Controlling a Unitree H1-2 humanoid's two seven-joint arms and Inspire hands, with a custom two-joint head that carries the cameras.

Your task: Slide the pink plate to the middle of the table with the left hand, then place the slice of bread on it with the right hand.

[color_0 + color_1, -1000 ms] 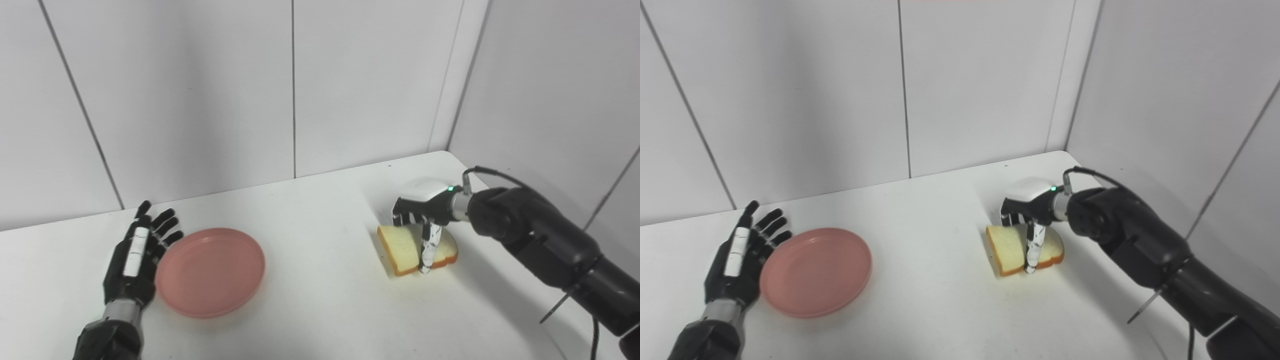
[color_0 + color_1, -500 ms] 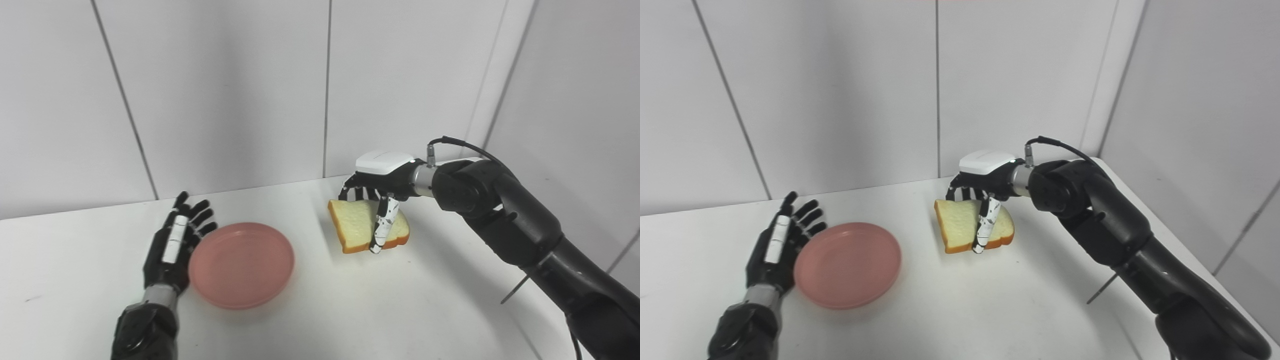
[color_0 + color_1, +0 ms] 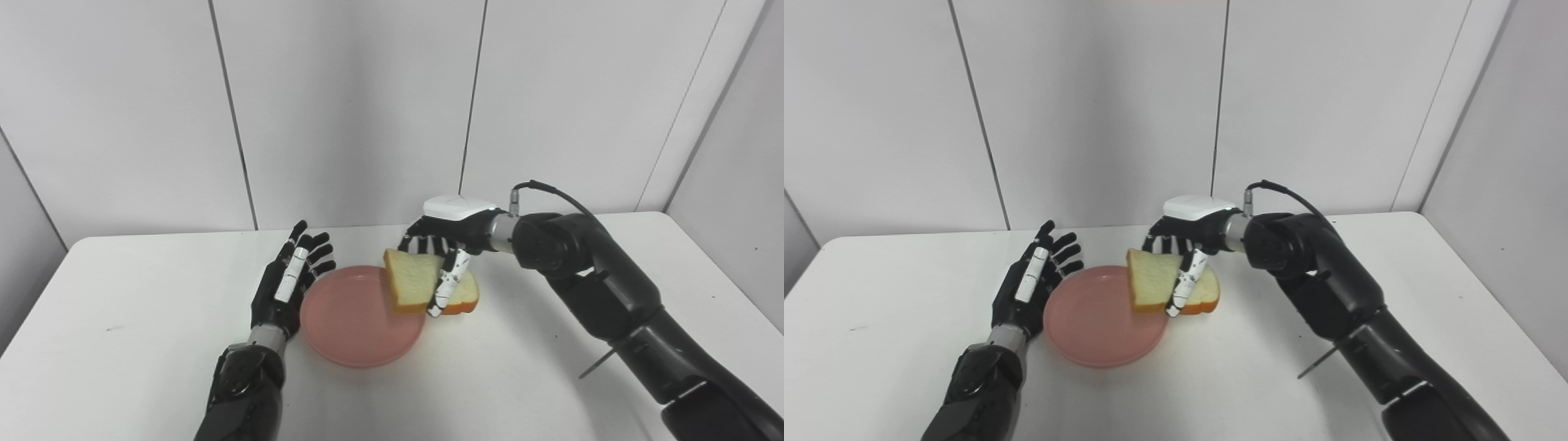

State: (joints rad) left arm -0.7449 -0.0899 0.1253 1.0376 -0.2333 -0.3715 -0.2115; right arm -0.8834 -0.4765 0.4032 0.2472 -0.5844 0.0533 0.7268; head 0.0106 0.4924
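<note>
Right now the pink plate [image 3: 361, 317] sits mid tabletop [image 3: 122, 318], w/ bare white surface open to the left, right and front; back edge meets the wall. Left hand [image 3: 288, 283] is flat, fingers spread, holding nothing, its side just beside the plate's left rim. Right hand [image 3: 446, 257] is clamped on the slice of bread [image 3: 422, 288], thumb across its front, fingers behind. Bread is tilted, lifted over the plate's right rim, partly past the edge.
</note>
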